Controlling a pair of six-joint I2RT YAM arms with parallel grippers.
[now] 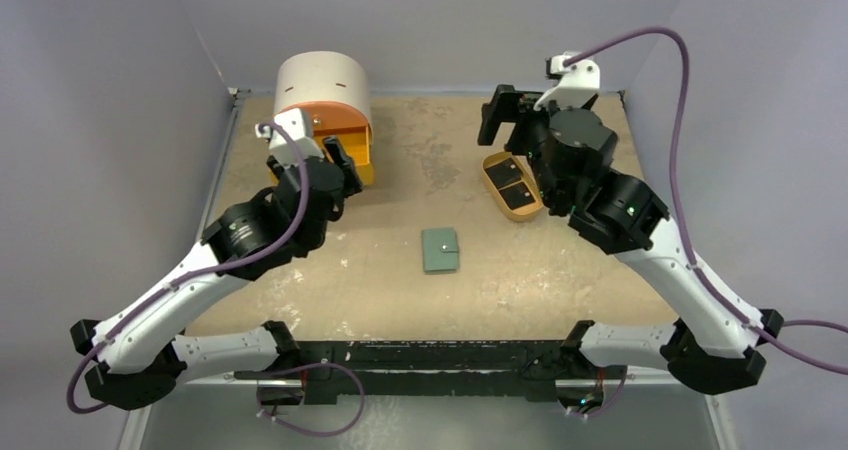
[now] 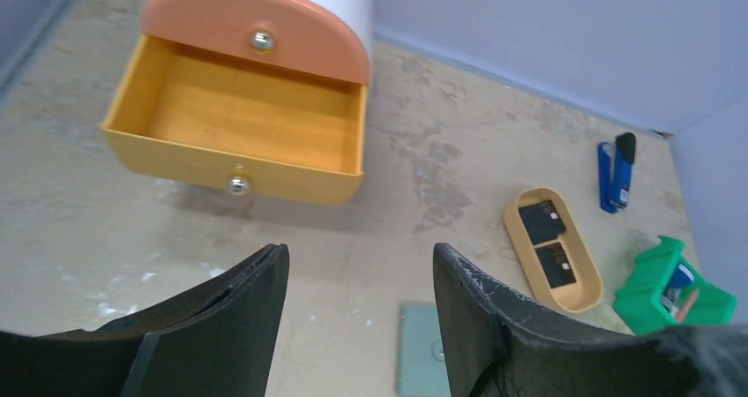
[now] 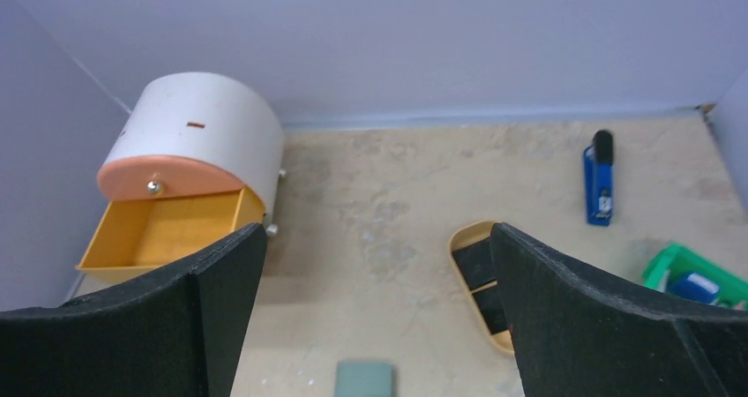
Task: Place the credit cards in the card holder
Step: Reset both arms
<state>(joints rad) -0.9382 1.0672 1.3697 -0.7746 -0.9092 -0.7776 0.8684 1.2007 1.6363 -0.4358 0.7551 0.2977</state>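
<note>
Overhead only, card holder (image 1: 440, 250) whole; wrist-side, stapler (image 2: 615, 175).

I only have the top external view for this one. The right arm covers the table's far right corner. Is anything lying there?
Observer: Yes. The left wrist view shows a blue-and-black object, stick-shaped, lying near the back wall, beyond the tan tray.
Operator: Anything else on that side?
Observer: A green bin sits just right of the tray's near end. It holds small items that I cannot make out.
Operator: Is the orange drawer holding anything?
Observer: The drawer is pulled open, and the inside that shows is bare.
</note>
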